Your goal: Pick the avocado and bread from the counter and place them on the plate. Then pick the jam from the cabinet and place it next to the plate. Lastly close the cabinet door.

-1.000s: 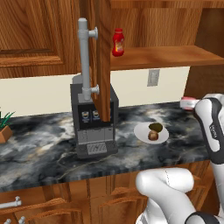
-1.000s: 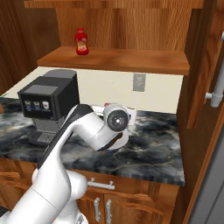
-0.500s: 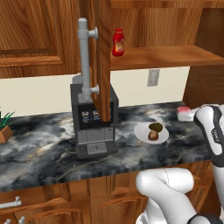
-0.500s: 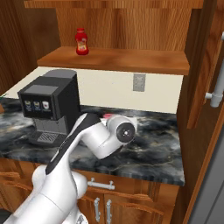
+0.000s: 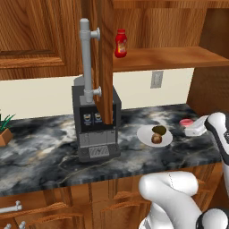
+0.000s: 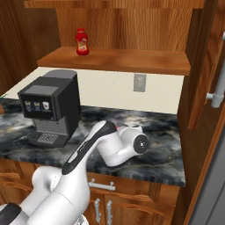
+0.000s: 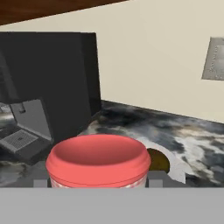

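My gripper (image 5: 189, 127) is shut on the jam (image 5: 186, 121), a squat pink-red jar held low over the dark marble counter (image 5: 44, 152), just right of the plate (image 5: 144, 136). Whether the jar touches the counter I cannot tell. The white plate carries the olive avocado (image 5: 159, 130) and the brown bread (image 5: 155, 139). In the hand view the jam (image 7: 98, 159) sits large between the fingers, with the plate's rim (image 7: 177, 168) and the avocado behind it. The cabinet door (image 5: 105, 58) stands open, edge-on, with its grey bar handle (image 5: 86, 58).
A black coffee machine (image 5: 96, 127) stands left of the plate, under the open door. A taller red bottle (image 5: 120, 43) stands on the cabinet shelf (image 5: 170, 56). A wall outlet (image 5: 156, 79) is behind the plate. A potted plant (image 5: 4, 129) sits far left.
The gripper has come down with the jam from above the counter's right end to just over the counter beside the plate. Nothing else has moved.
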Controlling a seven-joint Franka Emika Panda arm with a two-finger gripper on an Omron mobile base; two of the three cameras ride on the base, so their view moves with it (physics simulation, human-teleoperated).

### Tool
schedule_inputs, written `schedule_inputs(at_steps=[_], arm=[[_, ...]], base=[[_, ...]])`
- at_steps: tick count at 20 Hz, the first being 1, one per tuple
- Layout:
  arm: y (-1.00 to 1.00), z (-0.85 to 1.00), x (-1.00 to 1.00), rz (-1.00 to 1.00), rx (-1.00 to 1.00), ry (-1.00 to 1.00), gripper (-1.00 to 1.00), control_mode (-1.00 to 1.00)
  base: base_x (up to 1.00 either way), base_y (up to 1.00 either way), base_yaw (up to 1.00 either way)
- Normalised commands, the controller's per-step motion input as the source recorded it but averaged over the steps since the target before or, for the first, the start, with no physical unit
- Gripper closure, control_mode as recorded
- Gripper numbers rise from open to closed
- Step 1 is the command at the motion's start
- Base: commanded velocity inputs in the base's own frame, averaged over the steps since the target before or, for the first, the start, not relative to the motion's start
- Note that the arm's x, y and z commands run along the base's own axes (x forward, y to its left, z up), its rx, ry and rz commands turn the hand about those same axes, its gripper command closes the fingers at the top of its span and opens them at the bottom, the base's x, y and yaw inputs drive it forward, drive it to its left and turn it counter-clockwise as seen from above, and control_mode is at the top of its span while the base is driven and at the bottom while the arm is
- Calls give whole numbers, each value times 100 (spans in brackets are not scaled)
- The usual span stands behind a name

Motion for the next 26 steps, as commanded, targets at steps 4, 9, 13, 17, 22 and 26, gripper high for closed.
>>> schedule_inputs(at_steps=[4, 9, 13, 17, 22, 26], arm=[[-11, -46, 8, 14, 0, 0, 100, -100], [-8, -27, 5, 6, 0, 0, 100, -100], [-10, -25, 5, 2, 0, 0, 100, -100], [-4, -28, 4, 0, 0, 0, 100, -100], [0, -25, 0, 0, 0, 0, 100, -100], [0, -13, 0, 0, 0, 0, 100, -100]], base=[[0, 0, 0], [0, 0, 0], [0, 0, 0], [0, 0, 0], [0, 0, 0], [0, 0, 0]])
